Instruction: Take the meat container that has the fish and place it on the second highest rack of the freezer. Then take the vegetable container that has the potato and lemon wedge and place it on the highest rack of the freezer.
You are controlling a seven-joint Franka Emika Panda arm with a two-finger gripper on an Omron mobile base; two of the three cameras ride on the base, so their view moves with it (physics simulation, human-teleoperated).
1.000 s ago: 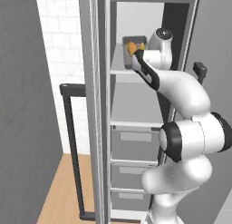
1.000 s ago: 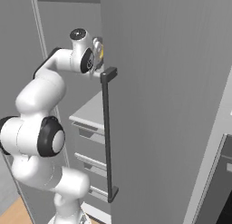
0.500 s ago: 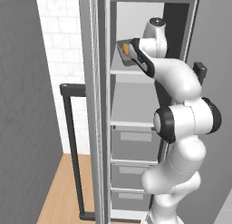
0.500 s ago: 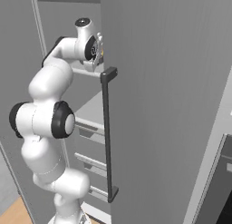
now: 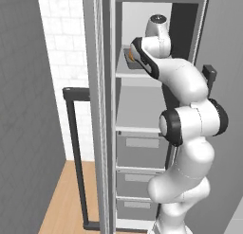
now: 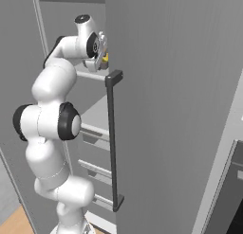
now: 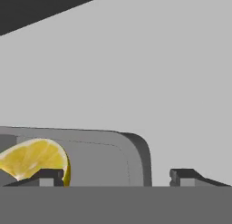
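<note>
Up at the freezer's top rack [image 5: 130,75], the gripper [image 7: 117,175] had let go of the container [image 7: 115,157] by its rim, jaws wide open across the wall, lemon [image 7: 34,159] inside; rigid, light, probably slippery plastic.

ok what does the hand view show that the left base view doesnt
Hand view: a lemon wedge lying inside the grey vegetable container, its rounded corner and rim seen close, with the tool fingertips either side of the wall and a plain grey freezer surface behind.

Left base view: the whole white arm reaching up to the highest rack, the rack below it, the drawers underneath, and the open door's dark handle.

Both: the container at the tool, showing as a small orange-and-dark patch in the base view.
</note>
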